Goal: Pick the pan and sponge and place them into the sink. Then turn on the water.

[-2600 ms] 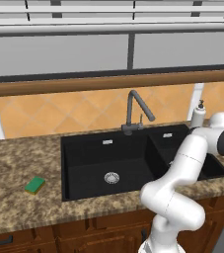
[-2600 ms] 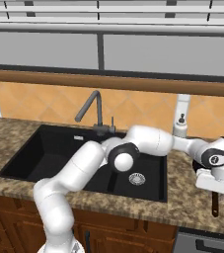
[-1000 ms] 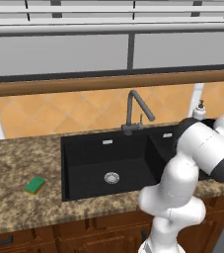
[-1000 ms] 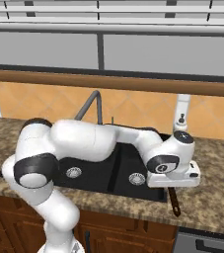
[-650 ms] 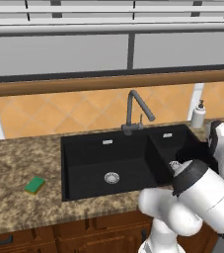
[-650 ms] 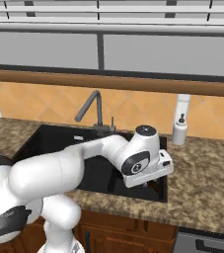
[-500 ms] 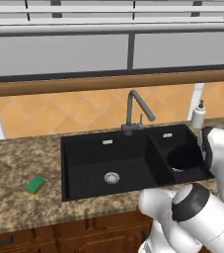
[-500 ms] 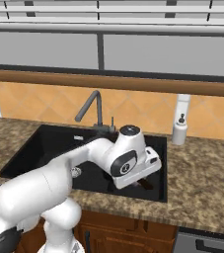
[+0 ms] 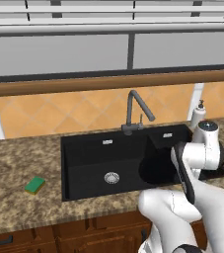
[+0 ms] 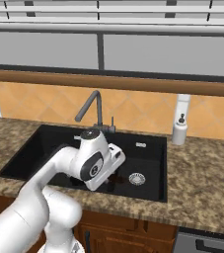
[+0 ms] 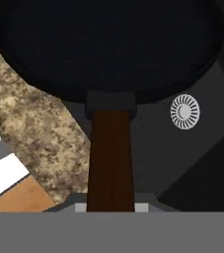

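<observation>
The tool (image 11: 111, 207) is clamped tight on the thin brown handle of the pan (image 11: 103, 44), gripping it near the free end, so that the round black bowl juts out ahead of the tool in the hand view. Beyond the pan's far rim, part of the bowl hangs over speckled bench (image 11: 39, 133) and part over the black sink (image 11: 182, 163), with a round silver drain (image 11: 185, 111) just off the bowl's edge to one side of the handle. From the left base view the pan (image 9: 158, 170) hangs as a dark disc over the sink's (image 9: 84, 163) right part, in front of the tool's white wrist, and below the spout of the curved grey faucet (image 9: 135, 111) that rises behind it; how much gap lies between bowl and basin floor cannot be told. In the right base view the white hand covers the pan, and the second drain (image 10: 136, 179) lies just beyond it, with open black basin on toward the sink's (image 10: 153, 148) right wall. A white soap bottle (image 10: 179, 130) stands on the bench past that wall. The sponge (image 9: 34, 185) lies flat on the bench well away on the far side of the sink from the tool, clear of the sink's left edge with bare bench around it.
</observation>
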Controlling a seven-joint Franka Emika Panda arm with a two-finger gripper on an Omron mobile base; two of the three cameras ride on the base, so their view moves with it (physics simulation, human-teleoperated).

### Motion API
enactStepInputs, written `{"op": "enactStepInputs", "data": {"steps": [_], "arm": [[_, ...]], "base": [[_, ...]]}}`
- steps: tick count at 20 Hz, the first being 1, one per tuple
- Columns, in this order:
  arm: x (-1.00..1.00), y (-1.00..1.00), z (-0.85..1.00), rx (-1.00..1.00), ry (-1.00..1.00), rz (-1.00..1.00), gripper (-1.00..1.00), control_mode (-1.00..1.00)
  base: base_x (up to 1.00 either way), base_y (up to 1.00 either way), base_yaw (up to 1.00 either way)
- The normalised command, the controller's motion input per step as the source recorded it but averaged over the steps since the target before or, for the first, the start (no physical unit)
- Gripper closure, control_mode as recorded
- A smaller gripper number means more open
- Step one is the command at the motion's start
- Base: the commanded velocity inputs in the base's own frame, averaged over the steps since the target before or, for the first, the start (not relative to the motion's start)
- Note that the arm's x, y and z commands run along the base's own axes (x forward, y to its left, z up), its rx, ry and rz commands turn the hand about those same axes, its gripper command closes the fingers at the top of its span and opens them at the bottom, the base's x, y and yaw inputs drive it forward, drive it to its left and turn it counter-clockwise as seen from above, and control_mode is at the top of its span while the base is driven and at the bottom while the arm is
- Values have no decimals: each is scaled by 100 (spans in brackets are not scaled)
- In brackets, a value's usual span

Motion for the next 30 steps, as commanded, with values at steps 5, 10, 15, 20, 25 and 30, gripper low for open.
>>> {"op": "enactStepInputs", "data": {"steps": [5,10,15,20,25,30], "arm": [[53,81,12,0,12,23,100,-100],[58,69,12,0,14,13,100,-100],[31,42,6,0,11,-17,100,-100],[20,41,0,1,1,-32,100,-100],[15,50,0,4,0,-45,100,-100],[5,43,0,5,0,-43,100,-100]], "base": [[0,0,0],[0,0,0],[0,0,0],[0,0,0],[0,0,0],[0,0,0]]}}
